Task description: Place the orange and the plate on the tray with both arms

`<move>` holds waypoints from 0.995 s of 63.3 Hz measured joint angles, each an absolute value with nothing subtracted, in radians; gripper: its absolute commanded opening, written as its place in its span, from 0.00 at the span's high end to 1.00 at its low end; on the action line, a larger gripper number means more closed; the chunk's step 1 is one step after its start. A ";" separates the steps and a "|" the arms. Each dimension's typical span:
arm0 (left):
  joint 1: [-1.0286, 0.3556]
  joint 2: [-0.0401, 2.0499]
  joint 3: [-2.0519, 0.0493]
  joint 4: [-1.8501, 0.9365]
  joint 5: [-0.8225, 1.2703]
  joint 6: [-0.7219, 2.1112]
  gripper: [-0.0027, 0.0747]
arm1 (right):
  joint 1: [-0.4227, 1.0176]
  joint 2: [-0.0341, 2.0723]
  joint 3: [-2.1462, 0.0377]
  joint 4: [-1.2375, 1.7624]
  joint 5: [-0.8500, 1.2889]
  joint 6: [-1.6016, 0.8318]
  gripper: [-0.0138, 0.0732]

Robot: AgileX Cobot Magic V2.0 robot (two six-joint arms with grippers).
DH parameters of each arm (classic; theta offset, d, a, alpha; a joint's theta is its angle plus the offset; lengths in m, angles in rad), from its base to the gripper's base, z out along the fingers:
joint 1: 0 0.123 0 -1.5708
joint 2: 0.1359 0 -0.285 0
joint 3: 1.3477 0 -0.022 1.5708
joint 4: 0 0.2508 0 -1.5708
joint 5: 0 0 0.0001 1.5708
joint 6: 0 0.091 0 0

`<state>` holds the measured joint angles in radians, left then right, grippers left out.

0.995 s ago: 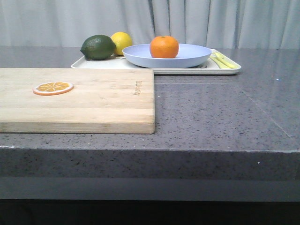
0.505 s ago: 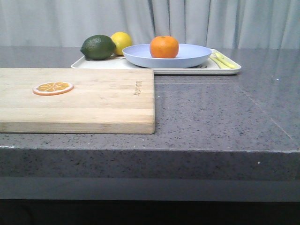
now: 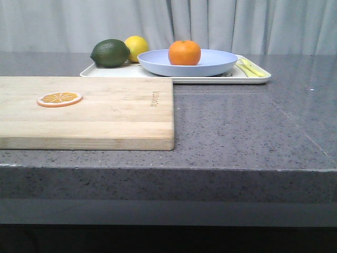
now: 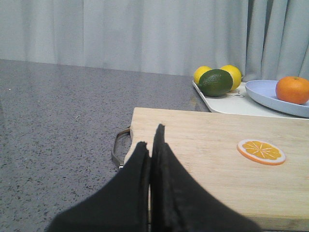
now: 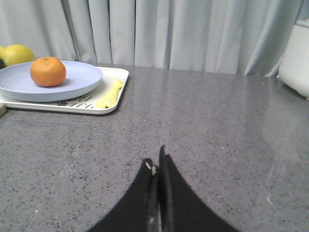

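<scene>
The orange sits in the pale lavender-blue plate, and the plate rests on the cream-white tray at the back of the table. They also show in the right wrist view: orange, plate, tray. In the left wrist view the orange and plate appear at the far right. My left gripper is shut and empty, low over the near end of the wooden cutting board. My right gripper is shut and empty over bare counter, well short of the tray. Neither arm shows in the front view.
A wooden cutting board with a flat orange slice lies at the front left. A dark green avocado and a yellow lemon sit on the tray's left end, a yellow utensil on its right. A white appliance stands far right.
</scene>
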<state>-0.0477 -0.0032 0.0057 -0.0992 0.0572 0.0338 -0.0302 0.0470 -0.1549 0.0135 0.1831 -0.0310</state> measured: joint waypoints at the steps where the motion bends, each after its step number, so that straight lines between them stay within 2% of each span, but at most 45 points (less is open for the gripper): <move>1: -0.048 -0.003 0.006 -0.099 0.057 0.034 0.99 | -0.030 0.041 -0.138 0.014 0.162 -0.031 0.92; 22: -0.048 -0.003 0.006 -0.099 0.055 0.034 0.99 | 0.016 -0.009 0.022 0.014 0.022 -0.031 0.92; 63: -0.048 -0.003 0.006 -0.099 0.055 0.034 0.99 | -0.003 -0.010 0.027 0.014 0.021 -0.031 0.92</move>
<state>-0.0477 -0.0032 0.0057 -0.0992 0.0551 0.0338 -0.0031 -0.0103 0.0267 0.0135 0.0213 -0.0310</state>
